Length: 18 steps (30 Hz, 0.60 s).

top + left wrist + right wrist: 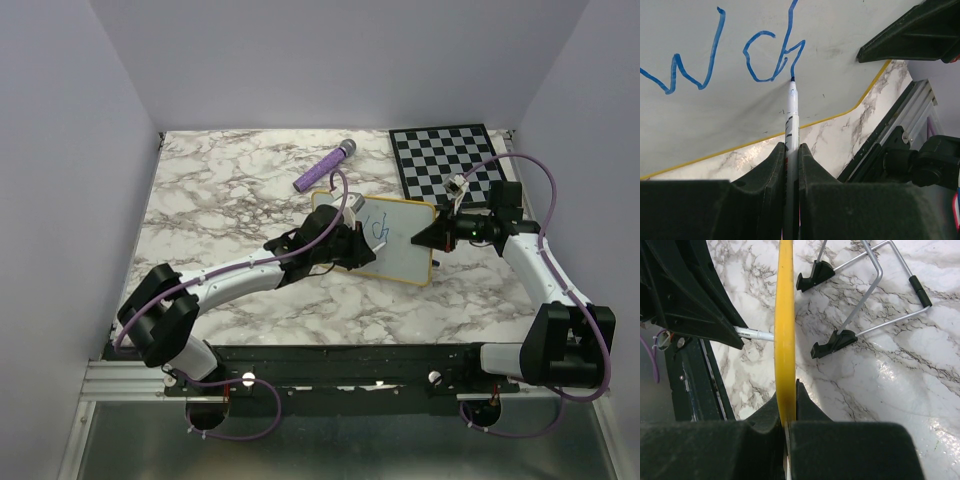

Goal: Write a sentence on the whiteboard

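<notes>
Pressing a marker tip to the whiteboard (402,250), held up in the air near the middle of the marble table (220,190).
Clamping the white marker (791,107) tight in the left gripper (791,150), tip touching the foot of the blue "h" in the sentence (715,60); pinching the board's yellow edge in the right gripper (786,407), jaws narrow on the frame; showing only from above the checkered board (450,162) and the purple cylinder (325,168) lying behind; revealing in the left wrist view the letters "w ch"; catching only in the right wrist view the wire stand (880,275) and its black feet (832,344) resting on the marble beside the board.
</notes>
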{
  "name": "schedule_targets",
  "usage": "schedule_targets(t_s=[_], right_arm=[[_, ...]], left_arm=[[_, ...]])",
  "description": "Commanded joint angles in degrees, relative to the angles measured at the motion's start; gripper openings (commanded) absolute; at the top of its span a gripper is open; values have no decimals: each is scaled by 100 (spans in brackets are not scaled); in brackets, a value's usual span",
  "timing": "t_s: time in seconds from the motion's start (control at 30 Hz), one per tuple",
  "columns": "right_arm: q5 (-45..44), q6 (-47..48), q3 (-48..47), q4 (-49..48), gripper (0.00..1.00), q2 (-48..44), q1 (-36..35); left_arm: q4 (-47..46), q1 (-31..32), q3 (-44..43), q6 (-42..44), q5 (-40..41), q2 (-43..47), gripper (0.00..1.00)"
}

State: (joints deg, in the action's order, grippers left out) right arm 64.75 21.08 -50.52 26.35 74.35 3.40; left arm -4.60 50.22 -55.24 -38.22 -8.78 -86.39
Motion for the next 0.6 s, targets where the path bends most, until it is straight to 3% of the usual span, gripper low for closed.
schedule_targets(t_s=[0.0, 0.3, 0.57], right_arm=[[117, 133, -1, -68, 1, -96, -23], [117, 133, -1, -68, 1, -87, -23], [108, 133, -10, -68, 1, -96, -23]], left_arm=[[126, -38, -21, -19, -80, -176, 0], [-58, -38, -48, -28, -159, -133, 0], [-296, -38, 215, -63, -212, 464, 0]])
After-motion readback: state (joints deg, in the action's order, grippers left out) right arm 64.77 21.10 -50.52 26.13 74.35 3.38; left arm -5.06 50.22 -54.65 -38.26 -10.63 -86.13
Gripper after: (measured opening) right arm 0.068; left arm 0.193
